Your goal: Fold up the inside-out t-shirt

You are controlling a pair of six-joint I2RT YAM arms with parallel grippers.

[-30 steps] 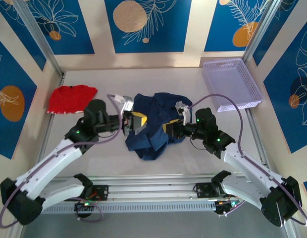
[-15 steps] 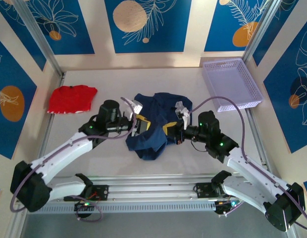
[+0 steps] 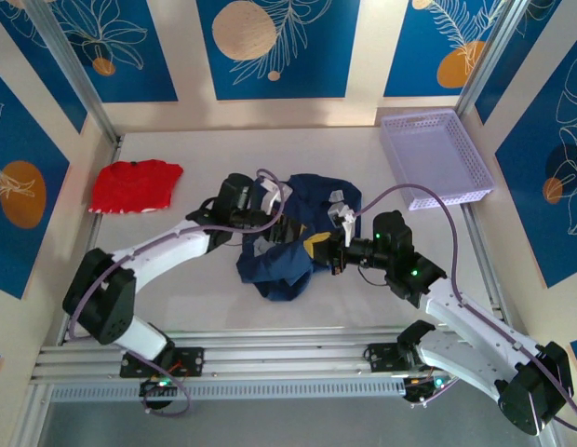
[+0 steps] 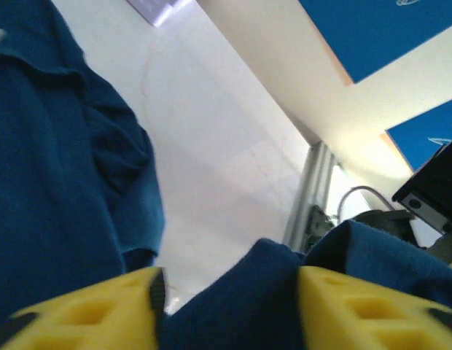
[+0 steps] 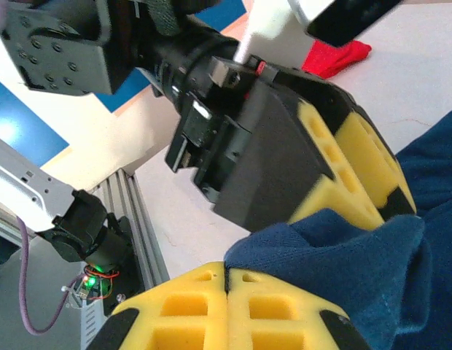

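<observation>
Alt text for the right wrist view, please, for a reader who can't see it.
The right gripper, its yellow fingers shut, pinches a fold of the navy inside-out t-shirt. Close behind it is the left gripper, black with yellow fingers. Farther back, a red garment lies on the white table.

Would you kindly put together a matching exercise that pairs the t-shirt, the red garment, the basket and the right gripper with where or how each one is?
Things:
1. t-shirt
2. red garment
3. basket
4. right gripper

Places or states:
A. at the far right
B. shut on navy cloth
C. crumpled in the middle
D. at the far left

Pairs: 1-C, 2-D, 3-A, 4-B
</observation>
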